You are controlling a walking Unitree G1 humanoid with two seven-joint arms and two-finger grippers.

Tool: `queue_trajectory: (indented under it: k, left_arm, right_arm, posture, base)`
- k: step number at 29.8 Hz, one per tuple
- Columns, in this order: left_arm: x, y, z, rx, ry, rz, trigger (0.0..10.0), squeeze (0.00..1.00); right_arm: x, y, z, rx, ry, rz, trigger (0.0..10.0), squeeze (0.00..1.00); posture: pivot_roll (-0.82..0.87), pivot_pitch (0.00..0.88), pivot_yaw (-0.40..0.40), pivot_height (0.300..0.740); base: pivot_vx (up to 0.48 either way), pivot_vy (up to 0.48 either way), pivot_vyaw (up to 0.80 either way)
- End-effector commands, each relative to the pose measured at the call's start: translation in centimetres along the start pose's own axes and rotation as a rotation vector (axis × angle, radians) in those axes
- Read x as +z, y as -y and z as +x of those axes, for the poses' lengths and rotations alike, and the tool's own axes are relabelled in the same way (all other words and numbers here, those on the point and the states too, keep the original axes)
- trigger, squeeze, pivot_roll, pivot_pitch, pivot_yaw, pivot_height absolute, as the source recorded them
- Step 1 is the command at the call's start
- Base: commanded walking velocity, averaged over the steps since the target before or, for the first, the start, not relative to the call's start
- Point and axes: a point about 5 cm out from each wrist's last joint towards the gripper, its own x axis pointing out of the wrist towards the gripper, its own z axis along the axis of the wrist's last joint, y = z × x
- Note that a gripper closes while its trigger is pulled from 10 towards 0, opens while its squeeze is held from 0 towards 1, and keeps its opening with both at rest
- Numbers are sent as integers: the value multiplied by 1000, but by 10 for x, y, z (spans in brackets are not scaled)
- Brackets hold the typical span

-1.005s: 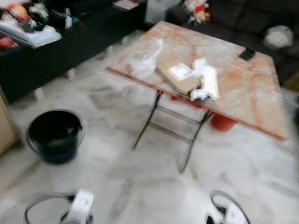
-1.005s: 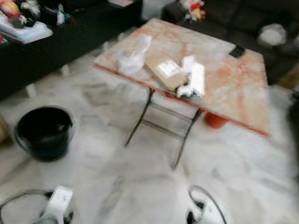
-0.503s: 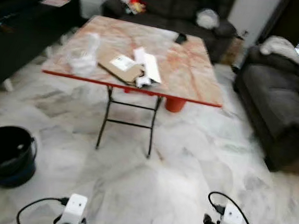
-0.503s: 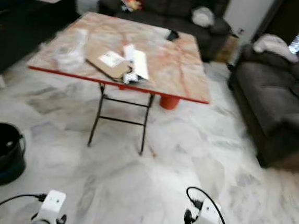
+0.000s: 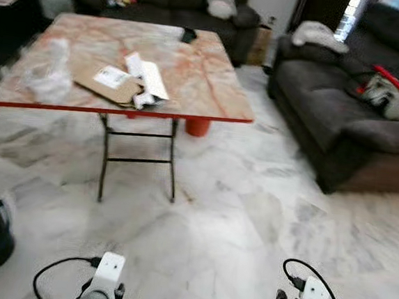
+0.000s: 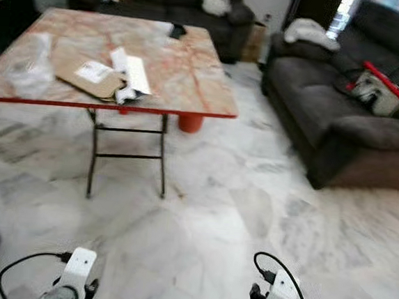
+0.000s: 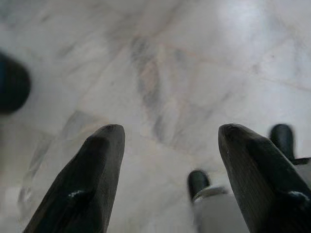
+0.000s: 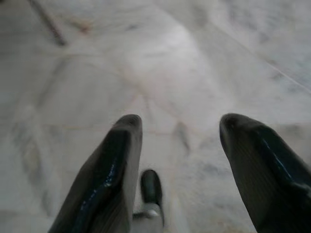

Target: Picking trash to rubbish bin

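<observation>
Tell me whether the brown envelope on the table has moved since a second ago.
No. The brown envelope lies by the same front edge of the table, between the plastic bag and white papers; the camera turned.

Envelope (image 5: 107,83), bag (image 5: 47,73) on table (image 5: 212,87)

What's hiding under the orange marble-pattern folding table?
Under the orange marble-pattern folding table stand its dark metal folding legs and an orange pot-like thing on the white marble floor. The tabletop covers the pot's upper part.

Daylight from the window (image 5: 350,12) at top right, floor (image 5: 249,217) glares a bit, everything's softly blurred, wrist views mushy
</observation>
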Motion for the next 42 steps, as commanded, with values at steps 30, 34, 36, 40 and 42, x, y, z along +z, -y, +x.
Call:
queue_trajectory:
  k: [30, 34, 36, 40, 42]
  left_arm:
    - [208, 6, -29, 62, 887, 35, 10000, 0]
    - [230, 6, -42, 74, 1011, 43, 10000, 0]
    - [243, 1, -51, 101, 1076, 32, 10000, 0]
    - [256, -4, -59, 127, 1134, 0, 10000, 0]
    - [258, -4, -61, 131, 1145, -6, 10000, 0]
  right_arm:
    - [182, -116, -21, 403, 764, -110, 10000, 0]
    - [200, -136, -34, 468, 860, -105, 10000, 0]
    - [213, -146, -43, 505, 920, -102, 10000, 0]
    - [224, -156, -53, 543, 975, -117, 10000, 0]
    - [226, -156, -54, 546, 982, -113, 10000, 0]
  posture:
    - [205, 0, -63, 740]
    - [206, 0, -69, 740]
    - [201, 0, -73, 740]
    - [196, 0, -77, 740]
    - [195, 0, -82, 740]
  base:
    - [0, 0, 0]
    - [0, 0, 0]
    - [0, 0, 0]
    - [0, 0, 0]
    - [0, 0, 0]
